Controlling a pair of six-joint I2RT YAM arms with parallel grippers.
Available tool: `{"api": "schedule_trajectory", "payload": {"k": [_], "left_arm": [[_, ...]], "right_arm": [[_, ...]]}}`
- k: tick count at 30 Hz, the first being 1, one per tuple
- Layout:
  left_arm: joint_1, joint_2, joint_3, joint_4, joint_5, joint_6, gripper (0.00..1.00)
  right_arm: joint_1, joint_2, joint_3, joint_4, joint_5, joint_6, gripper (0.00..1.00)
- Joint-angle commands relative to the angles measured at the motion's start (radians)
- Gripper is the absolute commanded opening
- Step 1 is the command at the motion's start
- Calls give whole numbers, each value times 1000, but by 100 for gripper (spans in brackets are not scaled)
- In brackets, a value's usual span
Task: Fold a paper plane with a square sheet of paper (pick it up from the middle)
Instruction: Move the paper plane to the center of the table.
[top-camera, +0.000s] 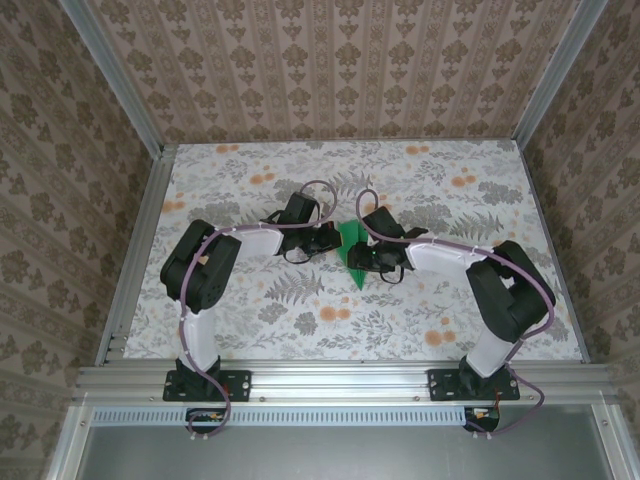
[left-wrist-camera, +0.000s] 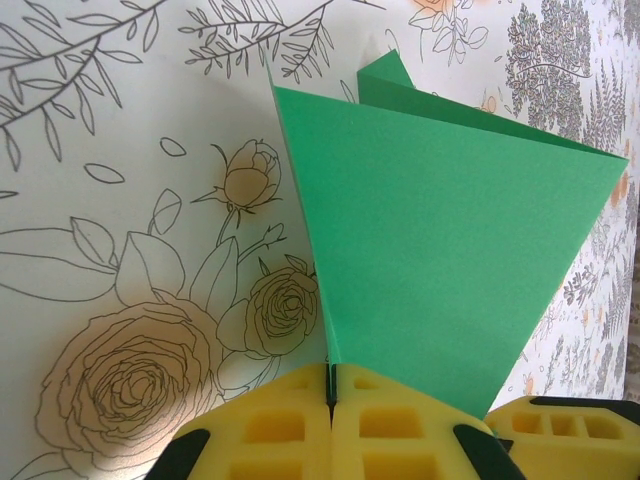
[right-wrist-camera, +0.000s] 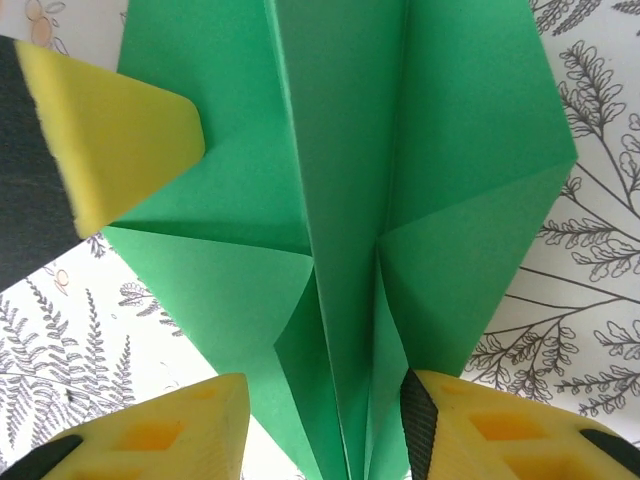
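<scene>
Top camera first: the paper plane (top-camera: 352, 250) sits about mid-table (top-camera: 250, 330), well away from all four edges, with its point aimed at the near edge. I count one plane, one table and two arms. The left gripper (top-camera: 328, 240) and right gripper (top-camera: 366, 260) meet over the plane from either side.

Left wrist cam: the left gripper (left-wrist-camera: 330, 395) has its yellow pads (left-wrist-camera: 275, 425) squeezed flat together. One edge of the plane (left-wrist-camera: 440, 270) runs right into the seam, so I'd call that clenched on the paper. There's one green sheet here, with a second layer peeking out behind the front flap.

Right wrist cam: the right gripper (right-wrist-camera: 325, 400) has its fingers spread either side of the plane's (right-wrist-camera: 340, 200) centre fold. They look released to me, straddling the fold rather than pinching it. A third yellow pad (right-wrist-camera: 110, 140) presses on the upper-left wing, and my guess is it belongs to the other arm.

Progress-wise, I'd say the folding is mostly done, since it's already a creased dart. What's probably left is firming up the spine and getting a hold on the middle.
</scene>
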Motion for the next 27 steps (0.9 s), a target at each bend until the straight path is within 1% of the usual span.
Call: {"api": "schedule_trajectory", "payload": {"k": [1,4,10,12,15,18,21,23,27], "left_arm": [[3,30,-8,8,18,-13,0],[3,30,-9,6,15,-13,0],[2,20,-6,-16,3,-6,0],[4,10,-6,-29,-4,-1,1],[9,-14,-9,-48,-12,5,11],[19,-53,-18,-77,-31,11,23],[43,-105,-42,-110,-62,17,33],[64,-148,-67,-128,-84,22,36],[114,-239,-118,-178,-132,36,43]], "right_arm": [[12,34,38,-45,21,-18,45],[16,50,50,-53,25,-18,42],[21,66,75,-99,82,-13,31],[26,72,82,-115,102,-13,25],[33,85,98,-135,118,-21,16],[44,96,116,-155,137,-27,12],[54,105,131,-172,157,-30,11],[61,109,141,-183,168,-32,13],[71,123,162,-200,189,-31,21]]}}
